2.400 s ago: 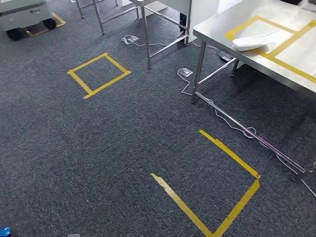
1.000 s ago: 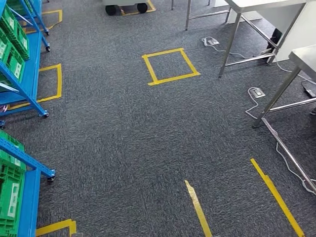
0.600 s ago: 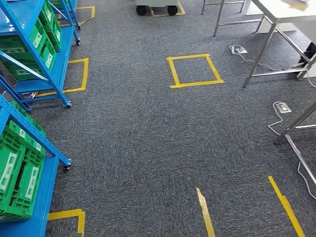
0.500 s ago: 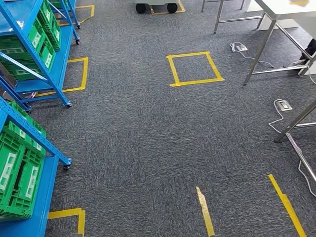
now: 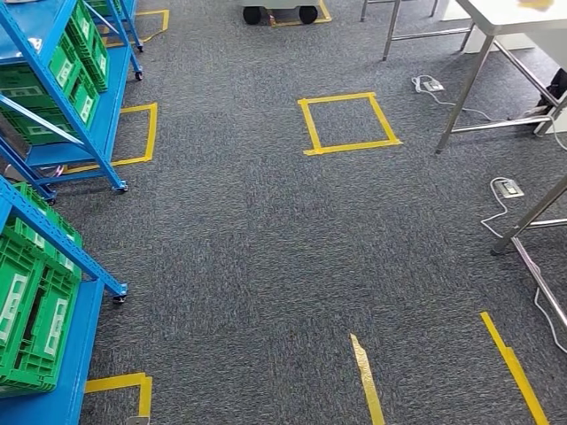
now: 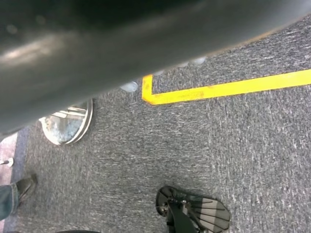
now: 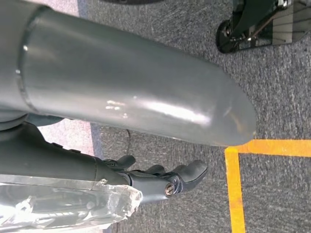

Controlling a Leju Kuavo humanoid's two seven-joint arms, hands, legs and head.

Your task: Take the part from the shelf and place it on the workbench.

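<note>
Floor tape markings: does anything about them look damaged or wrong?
Yes. The yellow tape strip near the bottom of the head view has a ragged, torn-looking end and is one side of an open outline, unlike the neat closed tape square farther off. Loose cables also trail on the carpet by the table legs.

Blue shelves: two, at 9 (image 5: pixel 100 115) and 8 o'clock (image 5: pixel 73 354).
Green crates: nearer shelf, two (image 5: pixel 30 301); farther shelf, several (image 5: pixel 73 66), exact count unclear.
Full tape square: one, at 12 o'clock (image 5: pixel 349 123).
Part-seen tape outlines: several.
Floor sockets: two (image 5: pixel 508 187).
Cart wheels: two, at 12 o'clock (image 5: pixel 252 14).
</note>
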